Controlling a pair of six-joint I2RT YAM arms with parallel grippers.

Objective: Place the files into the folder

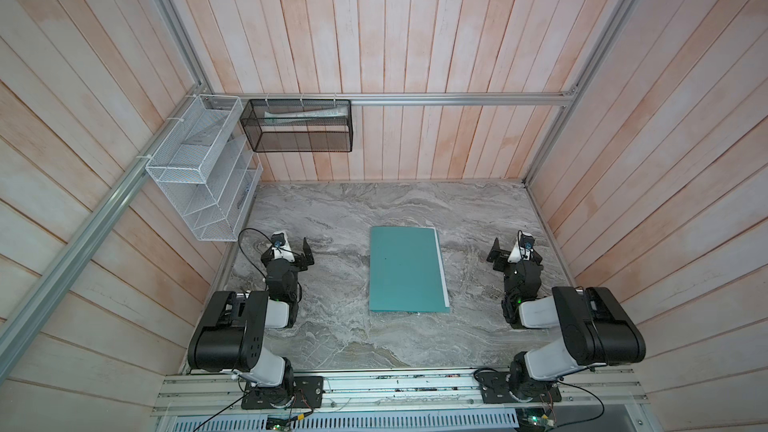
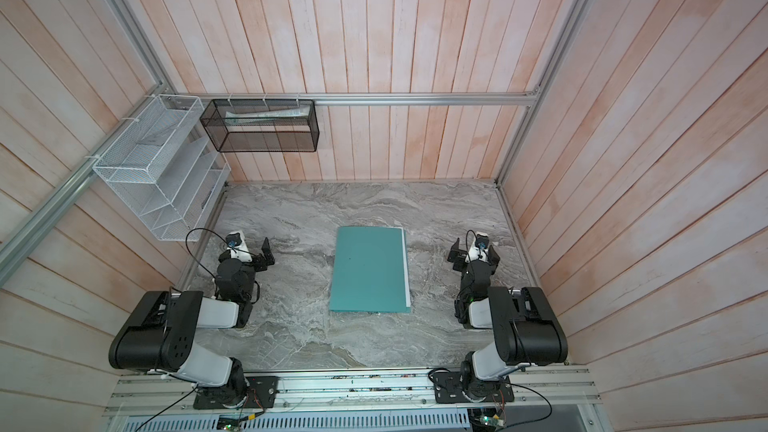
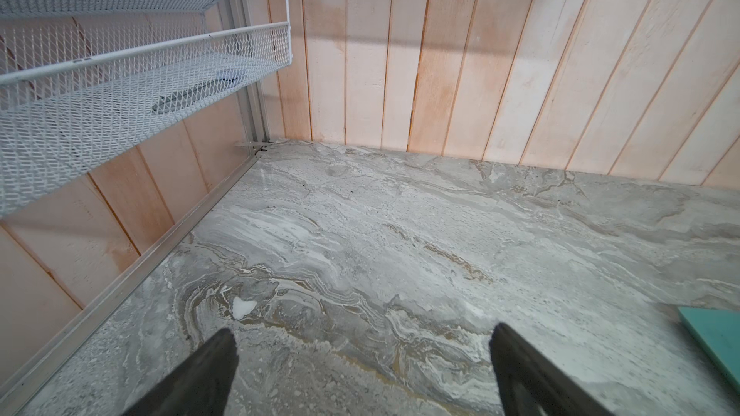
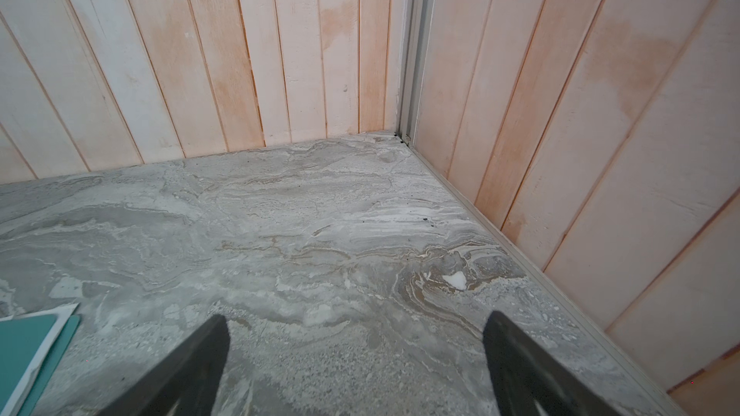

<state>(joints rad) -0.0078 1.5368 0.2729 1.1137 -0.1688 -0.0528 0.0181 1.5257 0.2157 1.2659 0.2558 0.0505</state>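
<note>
The teal folder (image 1: 405,270) (image 2: 370,270) lies shut and flat in the middle of the marble table. A thin white edge of the files (image 1: 443,272) (image 2: 407,272) sticks out along its right side; the rest of the sheets is hidden under the cover. My left gripper (image 1: 297,249) (image 3: 363,330) hovers open to the folder's left, over bare table, with a folder corner (image 3: 716,334) at the edge of the left wrist view. My right gripper (image 1: 515,251) (image 4: 356,316) stands open to the folder's right, holding nothing. The right wrist view shows the folder (image 4: 20,350) and a white strip of the files (image 4: 44,350).
A white wire-mesh rack (image 1: 203,176) (image 3: 120,86) hangs on the left wall above the left arm. A black mesh basket (image 1: 299,126) with rolled paper hangs on the back wall. Wooden walls enclose the table on three sides.
</note>
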